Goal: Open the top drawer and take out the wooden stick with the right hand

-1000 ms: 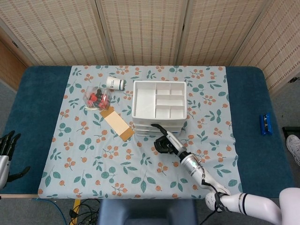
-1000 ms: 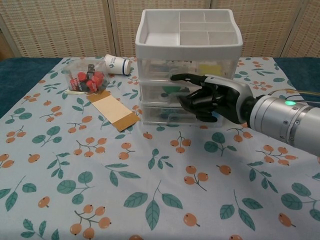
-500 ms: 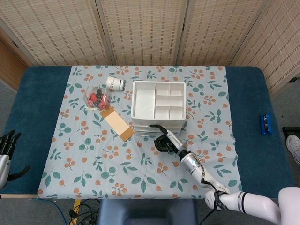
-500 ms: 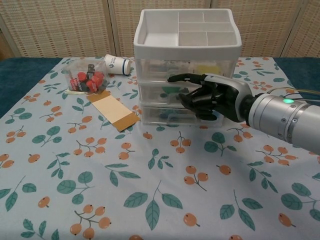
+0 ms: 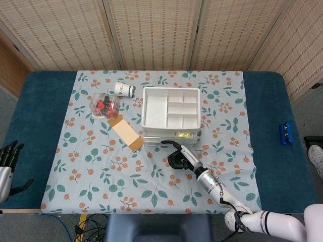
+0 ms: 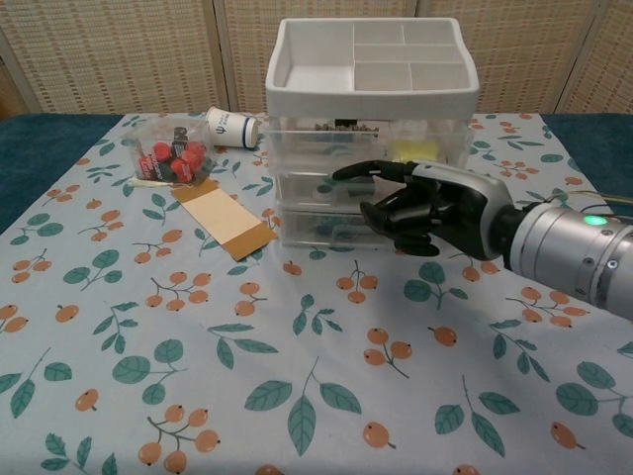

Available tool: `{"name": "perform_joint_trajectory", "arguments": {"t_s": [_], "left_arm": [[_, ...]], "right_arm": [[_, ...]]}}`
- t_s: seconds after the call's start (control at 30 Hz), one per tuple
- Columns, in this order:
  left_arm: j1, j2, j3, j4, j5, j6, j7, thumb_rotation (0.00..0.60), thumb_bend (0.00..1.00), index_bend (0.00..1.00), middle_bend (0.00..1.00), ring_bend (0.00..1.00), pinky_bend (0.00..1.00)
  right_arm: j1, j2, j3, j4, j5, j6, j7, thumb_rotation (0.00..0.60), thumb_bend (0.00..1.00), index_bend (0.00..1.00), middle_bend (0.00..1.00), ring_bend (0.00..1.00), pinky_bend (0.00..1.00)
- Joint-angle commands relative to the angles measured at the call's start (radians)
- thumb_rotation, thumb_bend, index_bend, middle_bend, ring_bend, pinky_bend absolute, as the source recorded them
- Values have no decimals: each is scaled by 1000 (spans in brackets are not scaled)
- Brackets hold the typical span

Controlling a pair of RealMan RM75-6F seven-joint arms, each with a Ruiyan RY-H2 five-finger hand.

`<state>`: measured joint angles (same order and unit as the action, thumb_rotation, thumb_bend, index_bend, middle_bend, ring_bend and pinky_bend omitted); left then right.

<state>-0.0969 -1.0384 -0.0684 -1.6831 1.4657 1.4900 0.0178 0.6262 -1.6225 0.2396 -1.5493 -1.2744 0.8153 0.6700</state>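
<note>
A white three-drawer unit (image 5: 170, 108) (image 6: 371, 59) with a divided tray on top stands mid-table. Its clear top drawer (image 5: 174, 134) (image 6: 316, 143) is pulled out a little, with something yellow showing inside. I cannot make out the wooden stick among the contents. My right hand (image 5: 180, 157) (image 6: 425, 203) is at the drawer front, with one finger stretched out and hooked on the top drawer's front edge and the others curled in. My left hand (image 5: 7, 160) hangs at the table's near left edge, fingers apart and holding nothing.
A white paper cup lies left of the unit, behind a clear bag of red pieces (image 5: 103, 106) (image 6: 173, 158). A brown card (image 5: 127, 132) (image 6: 226, 220) lies beside the unit's left front. A blue object (image 5: 286, 133) sits far right.
The right hand has drawn back toward me and the top drawer has slid out with it, uncovering the yellow item. The left hand has not moved.
</note>
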Motion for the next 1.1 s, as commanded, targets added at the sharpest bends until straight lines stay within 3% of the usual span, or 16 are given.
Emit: {"name": "perform_joint_trajectory", "arguments": {"t_s": [0.03,0.33,0.57,0.83,1.1], "left_arm": [[0,-1,0,1,1,1,-1,600,159,32,0,0,73],[2,-2,3,5,3,1,-6,600,159,32,0,0,73],[4,-1,3,7,4,3,-10,600,159,32,0,0,73],[4,-2,5,5,11,5,-10,600,159,32,0,0,73],[2,2,6,-1,15,1,-10,600,159,32,0,0,73]], "right_arm": [[-11,6,-15,-17,-15,14,3,600,596,202,865,948,928],[-56,22,-82,-65,-83,78,-22,600,596,202,864,948,928],[-102,73,-152,-124,-205,212,-224,600,596,202,864,948,928],[-129,173,-106,-259,-192,319,-483,600,596,185,864,948,928],[-115,243,-60,-322,-52,290,-638,600,596,173,864,948,930]]}}
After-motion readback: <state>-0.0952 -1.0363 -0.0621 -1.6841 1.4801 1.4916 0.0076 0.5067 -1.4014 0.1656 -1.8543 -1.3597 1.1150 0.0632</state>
